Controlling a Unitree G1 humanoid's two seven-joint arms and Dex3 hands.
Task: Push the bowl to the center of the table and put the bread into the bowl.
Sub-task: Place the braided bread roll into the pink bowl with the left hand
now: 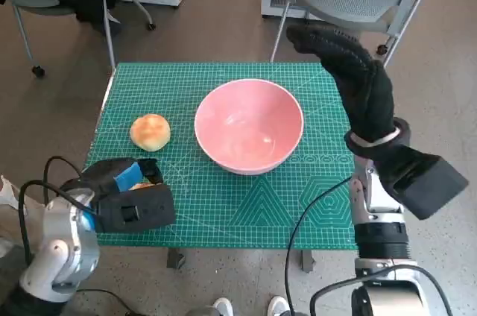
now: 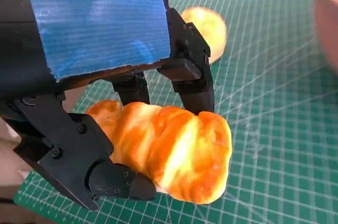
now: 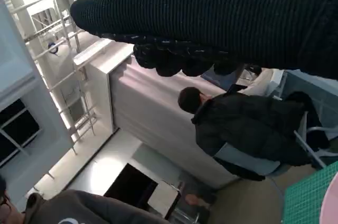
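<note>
Bread (image 2: 174, 150), seemingly under left hand (image 1: 130, 193).

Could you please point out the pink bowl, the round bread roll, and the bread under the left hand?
Glossy pink bowl (image 1: 249, 124): head view, inner floor.
Round golden bread roll (image 1: 150, 131): head view, top crust.
Glazed orange-brown bread loaf (image 2: 179, 152): left wrist view, upper crust between the fingers.
</note>
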